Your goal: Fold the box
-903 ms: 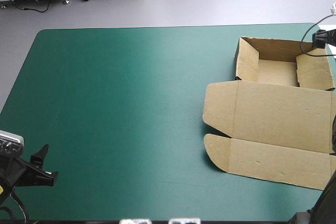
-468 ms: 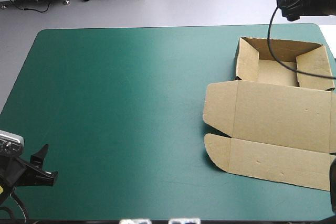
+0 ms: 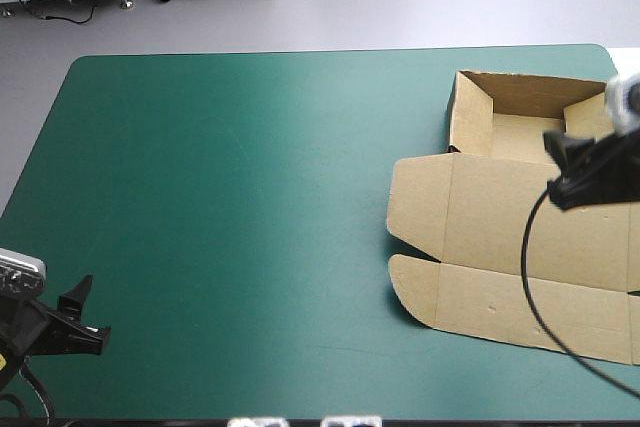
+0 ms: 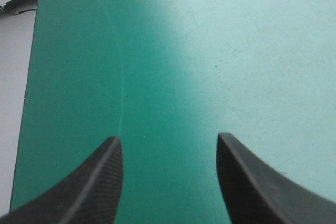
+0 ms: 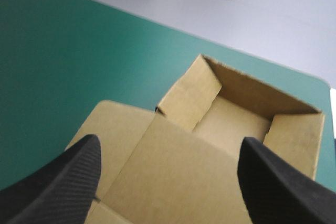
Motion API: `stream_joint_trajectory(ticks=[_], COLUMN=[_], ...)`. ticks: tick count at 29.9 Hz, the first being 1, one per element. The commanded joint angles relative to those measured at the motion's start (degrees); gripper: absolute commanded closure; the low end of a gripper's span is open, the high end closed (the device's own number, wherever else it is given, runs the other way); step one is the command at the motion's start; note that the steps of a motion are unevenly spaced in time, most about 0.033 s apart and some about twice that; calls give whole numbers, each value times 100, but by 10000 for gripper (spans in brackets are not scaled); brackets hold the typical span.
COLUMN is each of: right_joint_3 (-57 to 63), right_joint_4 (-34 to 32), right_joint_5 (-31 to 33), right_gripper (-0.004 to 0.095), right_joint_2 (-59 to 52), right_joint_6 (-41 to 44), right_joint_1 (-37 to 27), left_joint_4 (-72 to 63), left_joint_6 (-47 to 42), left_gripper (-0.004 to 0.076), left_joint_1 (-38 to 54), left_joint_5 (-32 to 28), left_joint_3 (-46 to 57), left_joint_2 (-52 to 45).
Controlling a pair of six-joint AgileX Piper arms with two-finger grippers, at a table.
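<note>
The box [image 3: 500,217] is matt brown board; the teal-green cover [image 3: 250,197] looks smooth

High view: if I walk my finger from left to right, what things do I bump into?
Left gripper → bare teal-green cover → box. The right gripper hangs over the box's right part, so it gets no place of its own.
</note>
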Motion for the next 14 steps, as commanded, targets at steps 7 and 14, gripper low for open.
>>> stream_joint_trajectory(ticks=[7,14], right_joint_3=[2734,4088], right_joint_4=[32,78], right_joint_5=[20,20], right_gripper=[342,429], right_joint_2=[-1228,-1807], right_joint_6=[186,373], right_joint_1=[20,20], left_joint_4=[9,-180], left_joint_6=[-54,-54], left_gripper=[337,337], left_joint_1=[-45,-45], left_joint_5=[-336,-263], left_joint_3=[-136,-94], left_joint_2=[66,66])
